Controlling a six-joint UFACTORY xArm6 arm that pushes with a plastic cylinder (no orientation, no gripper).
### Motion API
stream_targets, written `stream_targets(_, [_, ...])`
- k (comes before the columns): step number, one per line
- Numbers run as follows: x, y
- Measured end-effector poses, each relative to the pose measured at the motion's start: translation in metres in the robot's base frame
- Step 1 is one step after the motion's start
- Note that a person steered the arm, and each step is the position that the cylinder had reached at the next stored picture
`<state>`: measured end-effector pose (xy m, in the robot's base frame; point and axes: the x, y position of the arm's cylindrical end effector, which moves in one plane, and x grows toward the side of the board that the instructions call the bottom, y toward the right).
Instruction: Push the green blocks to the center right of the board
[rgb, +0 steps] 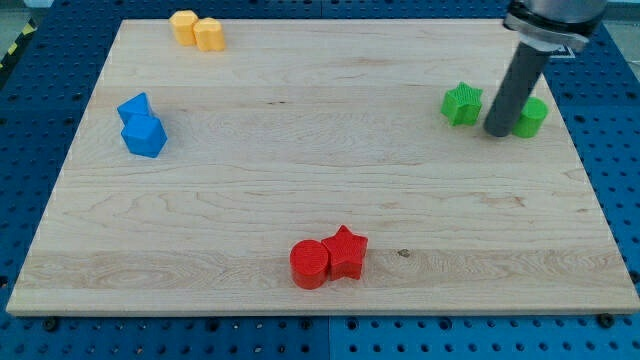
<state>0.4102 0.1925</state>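
A green star block (462, 103) lies at the board's right side, upper part. A green round block (532, 116) lies a little further right, partly hidden behind my dark rod. My tip (499, 131) rests on the board between the two green blocks, touching or nearly touching the round one and a short gap from the star.
Two yellow blocks (197, 30) sit together at the view's top left. Two blue blocks (141, 126) sit together at the left. A red cylinder (309, 265) and a red star (346, 251) touch near the bottom middle. The wooden board (300, 150) ends just right of the green round block.
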Motion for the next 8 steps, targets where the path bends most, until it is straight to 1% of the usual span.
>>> stream_targets(1, [-0.001,-0.071])
stream_targets(2, [-0.044,-0.091])
stream_targets(3, [-0.064,-0.065])
stream_targets(6, [-0.056,-0.036])
stream_targets(7, [-0.042,-0.016])
stream_targets(8, [-0.04,-0.001])
